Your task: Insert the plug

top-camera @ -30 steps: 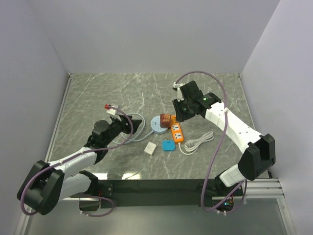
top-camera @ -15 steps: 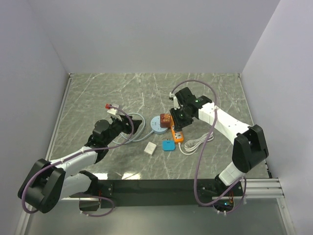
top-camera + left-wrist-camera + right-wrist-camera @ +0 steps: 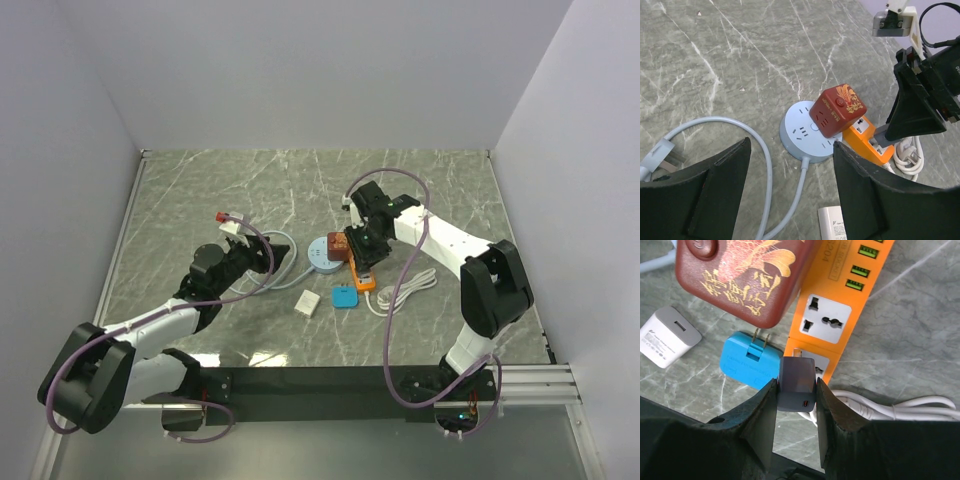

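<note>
My right gripper is shut on a small grey charger plug and holds it at the near-end socket of the orange power strip; whether its prongs are in the socket is hidden. In the top view the right gripper is over the orange strip. A dark red cube adapter sits beside the strip, on the round pale-blue power strip. My left gripper is open and empty, low over the table just short of the round strip.
A blue adapter and a white charger lie on the table near the orange strip's near end. A coiled white cable lies to its right. The round strip's pale-blue cord loops under my left gripper.
My right arm has swung left and down, bringing the grey plug from beside the strip's far end onto its near-end socket. The left arm has not moved.
</note>
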